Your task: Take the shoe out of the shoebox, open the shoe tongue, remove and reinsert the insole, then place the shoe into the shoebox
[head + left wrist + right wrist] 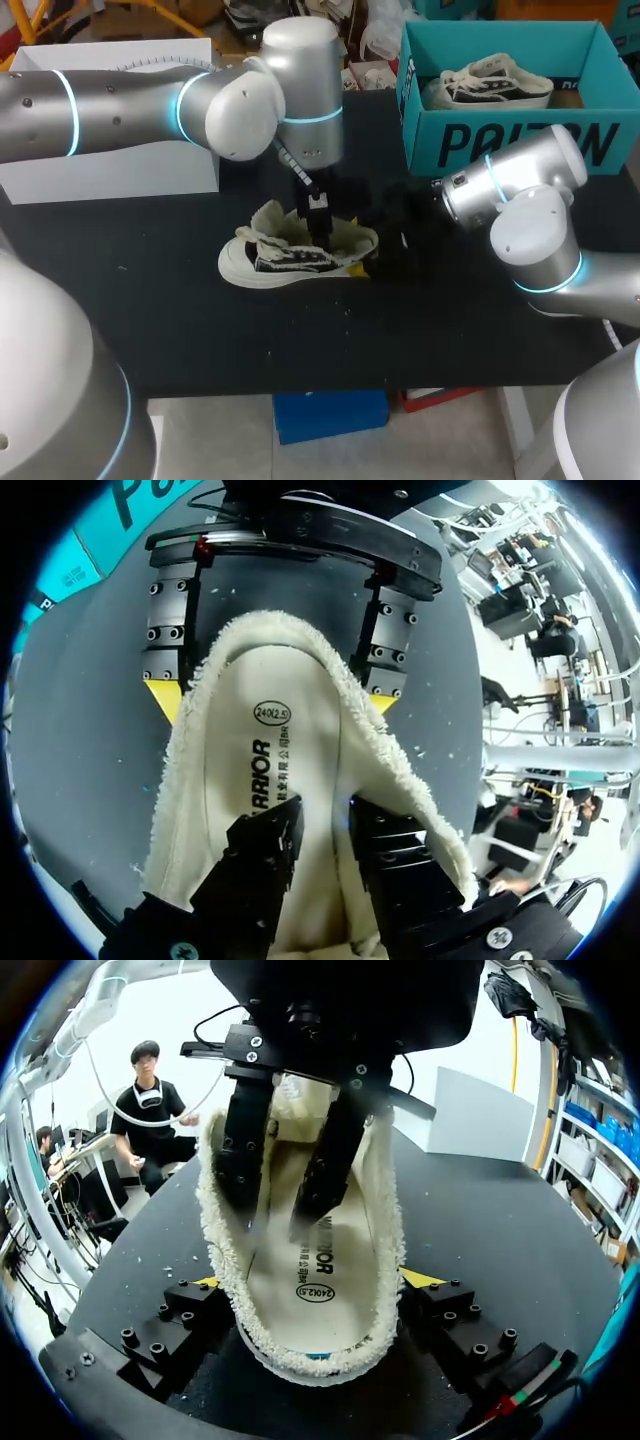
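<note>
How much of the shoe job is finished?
Done: the shoe is out of the shoebox, on the table. Now: the left pincer pinches the fluffy insole, the right pincer at its other end. Left: put the insole back in, then box the shoe.

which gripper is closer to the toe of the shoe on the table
Left. The left gripper is over the middle of the shoe; the right gripper is at its heel end.

We had a black counter carrying a shoe, a teal shoebox and a white box.
</note>
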`<state>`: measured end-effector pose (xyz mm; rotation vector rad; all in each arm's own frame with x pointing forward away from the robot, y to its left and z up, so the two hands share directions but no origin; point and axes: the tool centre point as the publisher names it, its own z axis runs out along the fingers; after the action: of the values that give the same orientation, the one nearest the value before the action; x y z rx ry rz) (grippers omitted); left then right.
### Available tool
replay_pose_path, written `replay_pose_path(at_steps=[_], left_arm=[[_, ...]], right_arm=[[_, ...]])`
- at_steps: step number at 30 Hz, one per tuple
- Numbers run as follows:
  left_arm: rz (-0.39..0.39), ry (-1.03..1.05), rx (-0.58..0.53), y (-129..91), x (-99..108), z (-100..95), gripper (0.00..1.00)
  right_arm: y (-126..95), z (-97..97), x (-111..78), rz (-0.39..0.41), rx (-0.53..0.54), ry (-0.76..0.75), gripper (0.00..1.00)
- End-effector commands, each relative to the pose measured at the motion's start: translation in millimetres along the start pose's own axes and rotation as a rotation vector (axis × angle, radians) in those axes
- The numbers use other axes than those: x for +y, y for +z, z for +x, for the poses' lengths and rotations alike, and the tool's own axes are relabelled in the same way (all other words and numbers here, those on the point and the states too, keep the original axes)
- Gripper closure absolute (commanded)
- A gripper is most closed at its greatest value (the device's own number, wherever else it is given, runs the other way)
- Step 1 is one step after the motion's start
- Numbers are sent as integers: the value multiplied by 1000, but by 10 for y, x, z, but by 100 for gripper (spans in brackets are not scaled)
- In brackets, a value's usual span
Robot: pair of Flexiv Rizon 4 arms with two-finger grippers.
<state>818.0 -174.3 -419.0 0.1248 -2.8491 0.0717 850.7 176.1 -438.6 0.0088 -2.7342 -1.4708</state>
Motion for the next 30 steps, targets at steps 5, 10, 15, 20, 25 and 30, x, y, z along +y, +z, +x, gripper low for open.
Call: replay_pose_path(at_steps=[5, 10, 15, 20, 25, 30], left_arm=[[-85, -26, -126, 273, 82, -11, 69], [-155, -45, -218, 354, 138, -44, 67], [-168, -54, -294, 404, 233, -89, 69], [-187, -25, -366, 443, 291, -158, 65], [-172, 3, -443, 458, 363, -243, 66], [-161, 33, -521, 438, 396, -309, 67]], right_arm=[[-3, -23, -1, 2, 0, 3, 100], [-3, -23, -1, 2, 0, 3, 100], [-3, -23, -1, 2, 0, 3, 100], [-3, -23, -1, 2, 0, 3, 100], [-3, -23, -1, 2, 0, 3, 100], [-3, -23, -1, 2, 0, 3, 100]])
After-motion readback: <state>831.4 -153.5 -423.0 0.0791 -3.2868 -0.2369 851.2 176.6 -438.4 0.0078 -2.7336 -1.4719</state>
